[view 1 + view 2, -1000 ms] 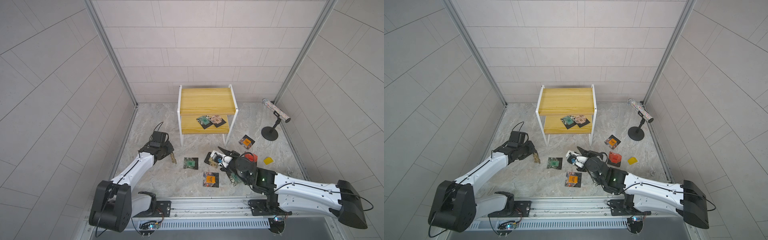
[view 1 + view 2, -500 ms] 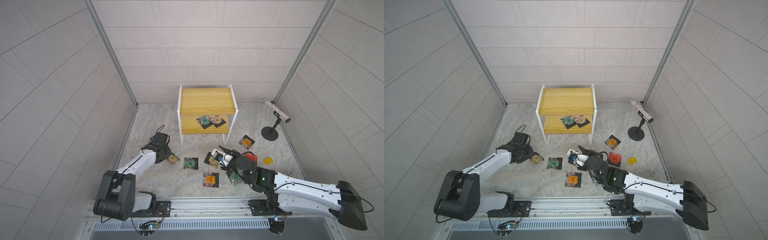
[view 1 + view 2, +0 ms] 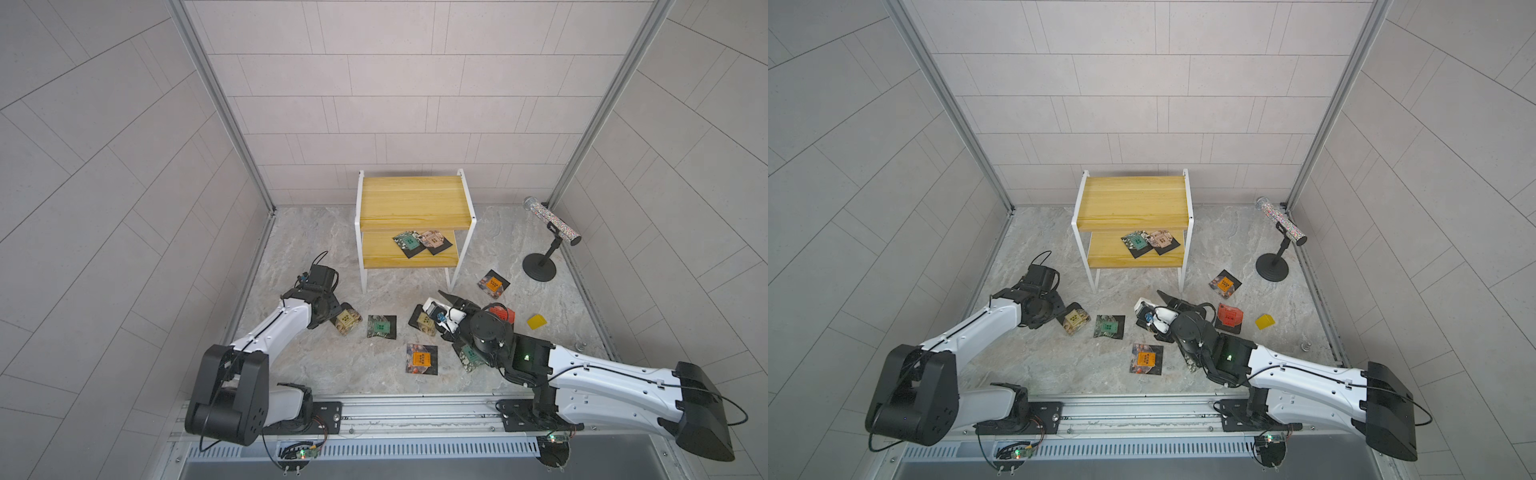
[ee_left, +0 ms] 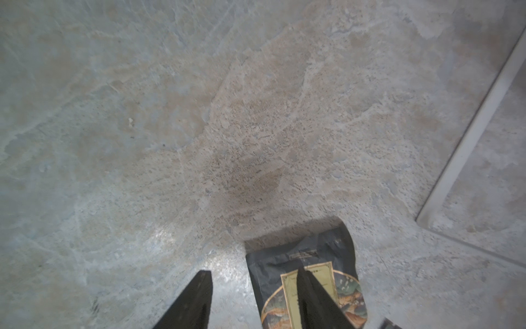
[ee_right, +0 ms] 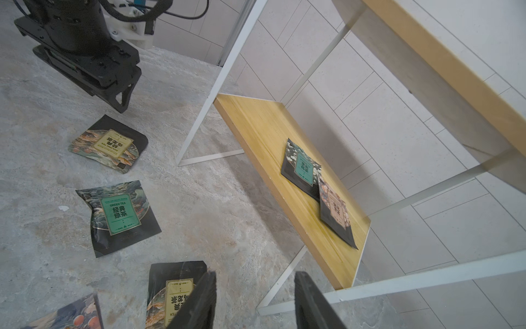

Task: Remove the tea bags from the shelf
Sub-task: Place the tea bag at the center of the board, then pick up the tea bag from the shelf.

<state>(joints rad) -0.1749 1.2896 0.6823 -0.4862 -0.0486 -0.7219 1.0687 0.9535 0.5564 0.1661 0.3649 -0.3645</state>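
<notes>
Robot arms working a tea-bag clearance: the left gripper (image 4: pixel 254 272) is hanging low over the stone-patterned floor (image 4: pixel 199 128) with its two fingers spread apart and nothing between them. One finger is crossing above a cream-labelled tea bag (image 4: pixel 327 256) that is lying flat on the floor, though whether it is touching the packet cannot be told. The right gripper (image 5: pixel 256 275) is also standing open and gripping nothing. It is pointing toward the shelf (image 5: pixel 264 134) from close to the floor, with a second cream-labelled bag (image 5: pixel 173 290) lying just under one finger. Two sachets are sitting on the shelf's lower board toward the right arm's end, a teal-labelled tea bag (image 3: pixel 409 241) and a pink-labelled tea bag (image 3: pixel 433 239), and they are overlapping at one corner. On the floor in front of the shelf, a green tea bag (image 3: pixel 381 326) is lying just beside the first cream one. An orange bag (image 3: pixel 422 359) is lying nearer the front rail and a second orange bag (image 3: pixel 493 284) is resting near the shelf's front leg on the right arm's side. A red bag (image 3: pixel 503 314) is showing partly behind the right arm's wrist. A plain yellow piece (image 3: pixel 535 321) is lying beyond it, and a glittery tube (image 3: pixel 550 220) is tilting on its black stand in the far corner.
</notes>
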